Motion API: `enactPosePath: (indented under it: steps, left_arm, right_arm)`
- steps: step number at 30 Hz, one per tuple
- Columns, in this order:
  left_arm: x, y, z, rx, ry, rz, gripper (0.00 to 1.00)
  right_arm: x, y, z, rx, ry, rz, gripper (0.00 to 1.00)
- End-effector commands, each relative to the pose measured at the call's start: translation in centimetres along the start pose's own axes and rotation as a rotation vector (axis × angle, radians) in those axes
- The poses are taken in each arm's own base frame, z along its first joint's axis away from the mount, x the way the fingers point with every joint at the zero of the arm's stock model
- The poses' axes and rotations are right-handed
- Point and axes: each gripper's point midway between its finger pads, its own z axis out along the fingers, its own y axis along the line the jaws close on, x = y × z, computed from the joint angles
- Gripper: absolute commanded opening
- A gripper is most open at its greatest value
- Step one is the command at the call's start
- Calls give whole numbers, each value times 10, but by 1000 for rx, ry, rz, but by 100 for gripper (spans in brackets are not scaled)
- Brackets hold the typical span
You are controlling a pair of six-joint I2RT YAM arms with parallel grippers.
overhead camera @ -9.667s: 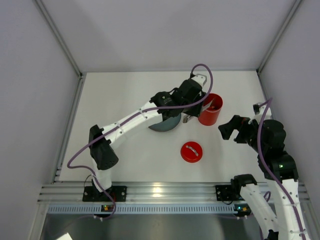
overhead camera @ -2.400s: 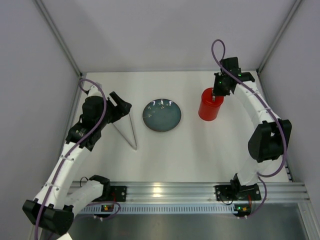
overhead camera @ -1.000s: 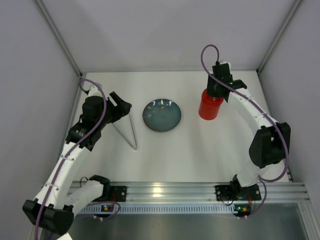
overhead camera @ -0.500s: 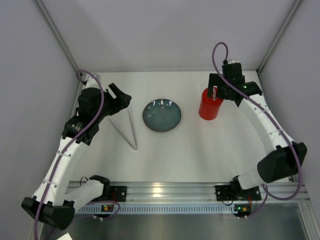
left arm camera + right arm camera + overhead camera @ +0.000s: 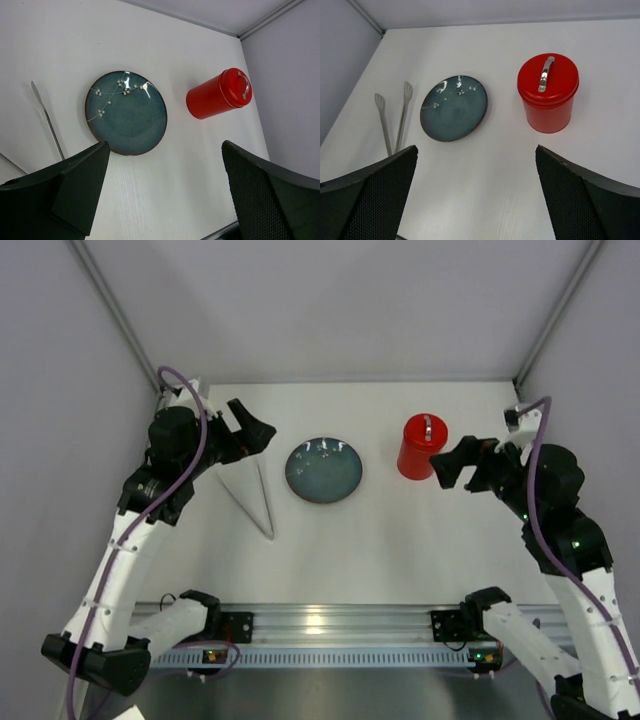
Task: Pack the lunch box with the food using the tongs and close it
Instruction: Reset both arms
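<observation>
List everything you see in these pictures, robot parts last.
lunch box: one, red, upright on the table, right of the plate.
lid: one, red with a silver handle, seated on the lunch box.
plate: one, dark blue-grey with a white blossom pattern, mid-table, no food on it.
tongs: one pair, pale silver, flat on the table, left of the plate and apart from it.
table: one, white.
left gripper: one, black, open, above the tongs, holding nothing.
right gripper: one, black, open, right of the lunch box, not touching it.
</observation>
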Motion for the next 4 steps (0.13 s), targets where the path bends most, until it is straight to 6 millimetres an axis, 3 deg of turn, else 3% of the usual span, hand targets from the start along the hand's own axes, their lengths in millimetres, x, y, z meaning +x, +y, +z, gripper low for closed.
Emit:
enactPosePath:
  steps: [1, 4]
  left_arm:
    - [-9, -18, -10, 84, -17, 37, 99]
    - [-6, -20, -7, 95, -6, 38, 99]
  right_arm:
    - [-6, 25, -5, -140, -43, -3, 100]
    - [-2, 22, -6, -122, -32, -12, 100]
